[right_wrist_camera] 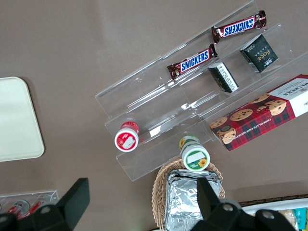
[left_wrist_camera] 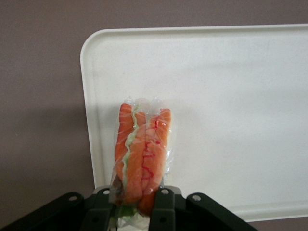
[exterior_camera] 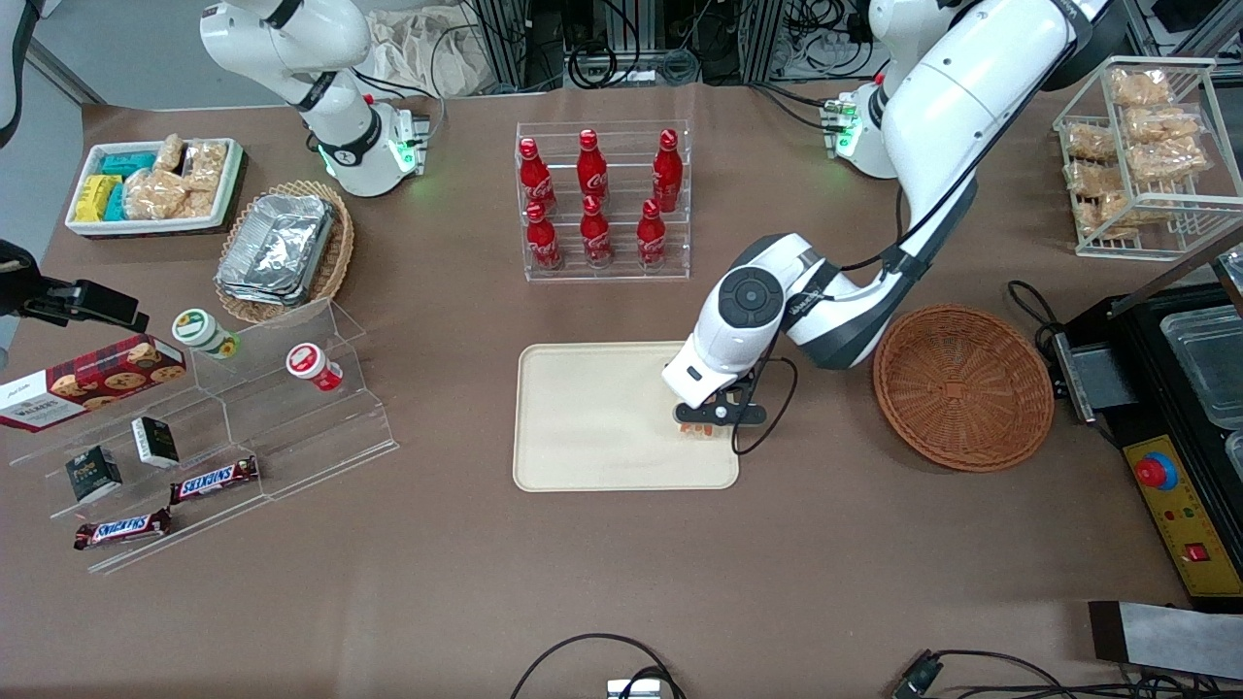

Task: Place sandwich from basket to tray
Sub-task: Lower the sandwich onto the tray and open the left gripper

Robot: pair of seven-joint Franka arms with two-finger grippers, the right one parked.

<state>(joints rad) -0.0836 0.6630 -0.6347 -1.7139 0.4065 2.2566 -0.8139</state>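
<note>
Jaws (left_wrist_camera: 139, 202) pinching the wrapped sandwich (left_wrist_camera: 142, 154) by one end, filling edge up, poised low over the tray (exterior_camera: 592, 417) near its right edge in front view, apparently for set-down. Basket (exterior_camera: 961, 388) empty at right.

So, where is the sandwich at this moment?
The sandwich is held in the left arm's end effector, over the tray at its edge nearest the now empty basket.

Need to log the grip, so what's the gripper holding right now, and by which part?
The gripper, above the tray, is shut on the wrapped sandwich, pinching one end of it between its fingers.
</note>
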